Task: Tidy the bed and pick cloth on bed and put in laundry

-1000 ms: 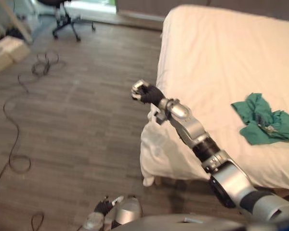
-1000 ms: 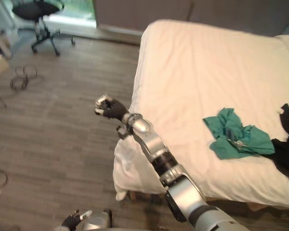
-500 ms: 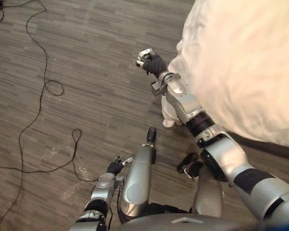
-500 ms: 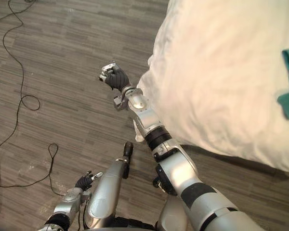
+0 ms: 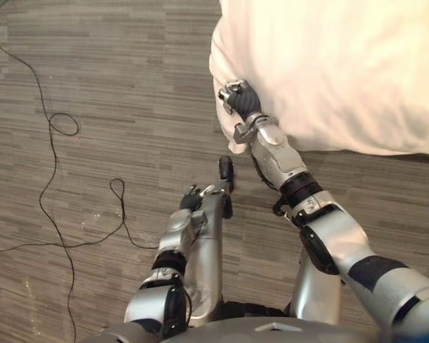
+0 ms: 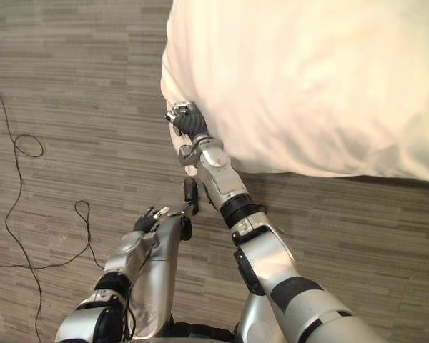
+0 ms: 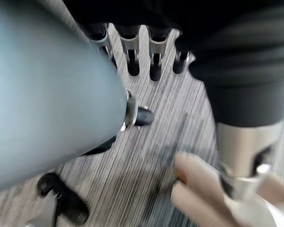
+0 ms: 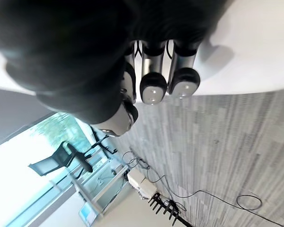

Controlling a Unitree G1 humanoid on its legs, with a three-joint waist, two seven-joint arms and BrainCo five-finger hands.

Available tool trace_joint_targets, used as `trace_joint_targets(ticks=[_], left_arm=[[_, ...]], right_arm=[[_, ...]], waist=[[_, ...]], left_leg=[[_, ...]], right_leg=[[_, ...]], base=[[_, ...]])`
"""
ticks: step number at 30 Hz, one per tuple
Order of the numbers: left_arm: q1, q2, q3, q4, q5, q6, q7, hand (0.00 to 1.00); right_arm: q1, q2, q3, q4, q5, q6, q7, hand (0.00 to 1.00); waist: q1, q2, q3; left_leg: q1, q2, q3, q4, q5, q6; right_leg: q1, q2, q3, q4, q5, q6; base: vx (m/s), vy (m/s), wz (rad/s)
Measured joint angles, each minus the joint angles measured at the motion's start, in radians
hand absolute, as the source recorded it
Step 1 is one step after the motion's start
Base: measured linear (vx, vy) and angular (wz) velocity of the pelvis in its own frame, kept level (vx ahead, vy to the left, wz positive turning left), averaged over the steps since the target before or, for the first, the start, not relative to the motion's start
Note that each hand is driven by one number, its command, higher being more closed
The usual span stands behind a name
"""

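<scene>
Grey wood-plank floor (image 5: 93, 57) over most of the head views. The bed (image 5: 329, 64), under a white sheet (image 6: 307, 86), comes in from the upper right, its near corner pointing at the robot. At that corner the sheet bulges over the edge and hangs toward the floor.

Right hand (image 5: 237, 98): arm stretched forward, hand up at the bed corner, just inside the sheet's edge. Can't tell if it is actually touching the fabric. Its wrist view has the fingers (image 8: 152, 90) curled tight toward the palm, thumb tucked in next to them, nothing inside the fist. White sheet just behind them, floor beyond.

Left hand (image 5: 193, 198): low, well short of the bed, over bare floor. Fingers (image 7: 132, 52) loose and roughly straight, pointing at the planks, not holding anything.

Background in the right wrist view: an office chair (image 8: 61, 158) in front of a bright window (image 8: 19, 189), well away from the bed
</scene>
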Motion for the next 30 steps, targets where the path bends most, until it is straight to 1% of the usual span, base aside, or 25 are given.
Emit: trace_joint_targets(ticks=[3,4,7,8,9,10,11,12,13,14,15,16,17,18,20,21,22,23,24,27,28,30], left_arm=[[-0.032,0.001,0.016,-0.002,-0.016,0.026,0.009,0.0],[-0.039,0.003,0.022,-0.008,-0.018,0.033,0.012,0.0],[-0.043,0.019,0.022,-0.043,-0.079,0.073,0.036,0.0],[-0.043,0.029,0.022,-0.048,-0.092,0.089,0.042,0.0],[-0.043,0.033,0.022,-0.053,-0.093,0.096,0.044,0.0],[-0.042,0.039,0.023,-0.065,-0.094,0.112,0.047,0.0],[-0.037,0.056,0.026,-0.075,-0.093,0.132,0.051,0.0],[-0.034,0.066,0.03,-0.077,-0.093,0.139,0.051,0.0],[-0.027,0.084,0.035,-0.08,-0.093,0.157,0.051,0.0],[-0.021,0.096,0.042,-0.081,-0.093,0.169,0.051,0.0],[-0.006,0.113,0.042,-0.082,-0.092,0.184,0.051,0.0],[0.006,0.122,0.042,-0.084,-0.091,0.189,0.051,0.0],[0.034,0.138,0.042,-0.093,-0.088,0.2,0.051,0.0],[0.06,0.147,0.042,-0.105,-0.085,0.211,0.048,0.0],[0.111,0.153,0.039,-0.11,-0.071,0.226,0.041,0.0],[0.141,0.157,0.036,-0.11,-0.066,0.231,0.031,0.0],[0.157,0.159,0.031,-0.11,-0.057,0.233,0.023,0.0],[0.182,0.162,0.013,-0.109,-0.032,0.24,0.0,0.0],[0.203,0.163,-0.014,-0.108,-0.031,0.245,-0.029,0.0],[0.235,0.155,-0.071,-0.102,-0.002,0.246,-0.079,0.0],[0.254,0.149,-0.096,-0.1,0.008,0.246,-0.098,0.0],[0.276,0.149,-0.12,-0.07,0.033,0.247,-0.132,0.0]], right_arm=[[0.001,0.002,-0.035,-0.018,0.048,0.005,0.023,1.0],[0.013,0.002,-0.043,-0.038,0.083,0.012,0.028,1.0],[0.047,0.014,-0.095,-0.085,0.181,0.035,0.059,1.0],[0.072,0.029,-0.123,-0.098,0.226,0.036,0.078,1.0],[0.087,0.034,-0.131,-0.106,0.24,0.036,0.084,1.0],[0.115,0.039,-0.148,-0.118,0.25,0.038,0.098,1.0],[0.173,0.041,-0.161,-0.132,0.276,0.039,0.123,1.0],[0.197,0.044,-0.169,-0.134,0.278,0.039,0.136,1.0],[0.254,0.061,-0.228,-0.135,0.293,0.038,0.15,1.0],[0.301,0.068,-0.295,-0.131,0.32,0.035,0.15,1.0],[0.371,0.056,-0.41,-0.13,0.346,0.019,0.147,1.0],[0.408,0.041,-0.464,-0.13,0.356,0.005,0.147,1.0],[0.466,-0.005,-0.538,-0.13,0.361,-0.02,0.151,1.0],[0.518,-0.043,-0.576,-0.13,0.365,-0.035,0.154,1.0],[0.629,-0.13,-0.643,-0.133,0.367,-0.062,0.178,1.0],[0.683,-0.148,-0.67,-0.135,0.371,-0.069,0.19,1.0],[0.713,-0.16,-0.679,-0.135,0.377,-0.072,0.197,1.0],[0.771,-0.16,-0.705,-0.136,0.382,-0.073,0.22,1.0],[0.831,-0.158,-0.719,-0.136,0.384,-0.073,0.236,1.0],[0.911,-0.158,-0.765,-0.162,0.384,-0.072,0.266,1.0],[0.938,-0.159,-0.795,-0.199,0.384,-0.074,0.284,1.0],[0.968,-0.168,-0.844,-0.248,0.386,-0.101,0.315,1.0]], waist=[[-0.002,0.002,0.002],[-0.005,0.001,0.003],[-0.012,-0.004,0.005],[-0.019,-0.007,0.005],[-0.022,-0.008,0.005],[-0.027,-0.013,0.007],[-0.04,-0.025,0.005],[-0.048,-0.031,0.006],[-0.06,-0.047,0.005],[-0.069,-0.063,0.007],[-0.078,-0.083,0.007],[-0.084,-0.096,0.005],[-0.101,-0.118,0.005],[-0.112,-0.131,0.003],[-0.13,-0.143,-0.002],[-0.136,-0.151,-0.01],[-0.138,-0.155,-0.019],[-0.138,-0.156,-0.044],[-0.138,-0.155,-0.079],[-0.136,-0.151,-0.12],[-0.137,-0.148,-0.139],[-0.141,-0.141,-0.175]], left_leg=[[-0.04,0.009,0.01,0.026,-0.005,0.008],[-0.058,0.013,0.011,0.041,-0.009,0.013],[-0.076,0.025,0.02,0.085,-0.024,0.03],[-0.076,0.033,0.038,0.103,-0.033,0.043],[-0.077,0.036,0.044,0.114,-0.039,0.046],[-0.076,0.042,0.05,0.132,-0.051,0.054],[-0.073,0.051,0.06,0.159,-0.072,0.067],[-0.069,0.054,0.065,0.17,-0.081,0.07],[-0.053,0.059,0.074,0.183,-0.095,0.081],[-0.031,0.06,0.091,0.185,-0.104,0.088],[0.004,0.06,0.109,0.183,-0.118,0.091],[0.022,0.059,0.123,0.179,-0.122,0.095],[0.068,0.057,0.15,0.164,-0.129,0.103],[0.106,0.053,0.17,0.149,-0.132,0.106],[0.211,0.043,0.215,0.099,-0.14,0.113],[0.278,0.04,0.244,0.066,-0.14,0.112],[0.31,0.041,0.257,0.051,-0.14,0.11],[0.359,0.041,0.274,0.022,-0.138,0.105],[0.403,0.04,0.293,-0.009,-0.133,0.098],[0.518,0.033,0.333,-0.081,-0.122,0.08],[0.567,0.026,0.343,-0.109,-0.118,0.074],[0.634,0.015,0.353,-0.154,-0.114,0.064]], right_leg=[[-0.037,0.0,0.006,0.013,0.003,-0.003],[-0.05,0.002,0.008,0.017,0.007,-0.003],[-0.048,0.007,0.013,0.017,0.02,-0.002],[-0.044,0.009,0.021,0.017,0.027,0.002],[-0.041,0.01,0.024,0.015,0.031,0.004],[-0.037,0.015,0.034,0.012,0.037,0.007],[-0.027,0.026,0.048,0.006,0.05,0.012],[-0.019,0.028,0.052,0.002,0.055,0.014],[-0.003,0.035,0.068,-0.01,0.062,0.015],[0.014,0.036,0.081,-0.02,0.07,0.022],[0.041,0.042,0.102,-0.04,0.084,0.028],[0.053,0.042,0.113,-0.049,0.091,0.028],[0.084,0.044,0.133,-0.075,0.105,0.035],[0.11,0.044,0.148,-0.094,0.114,0.043],[0.187,0.048,0.18,-0.147,0.132,0.046],[0.236,0.049,0.19,-0.18,0.139,0.056],[0.262,0.051,0.192,-0.197,0.139,0.058],[0.304,0.056,0.192,-0.227,0.142,0.064],[0.341,0.057,0.192,-0.256,0.15,0.078],[0.438,0.058,0.19,-0.308,0.154,0.086],[0.48,0.058,0.189,-0.329,0.16,0.096],[0.544,0.06,0.184,-0.367,0.166,0.105]], base=[[-0.05,0.026,-0.03],[-0.05,0.047,-0.01],[-0.05,0.08,-0.05],[-0.04,0.116,-0.11],[-0.04,0.118,-0.18],[-0.07,0.147,-0.31],[-0.07,0.155,-0.34],[-0.07,0.19,-0.39],[-0.04,0.168,-0.33],[-0.05,0.204,-0.42],[-0.04,0.17,-0.36],[-0.03,0.185,-0.43],[-0.01,0.163,-0.41],[0.01,0.157,-0.47],[0.02,0.129,-0.52],[0.05,0.09,-0.54],[0.06,0.039,-0.51],[0.1,0.0,-0.31],[0.11,-0.014,-0.21],[0.15,-0.035,-0.11],[0.15,-0.014,-0.14],[0.19,-0.006,-0.14]])
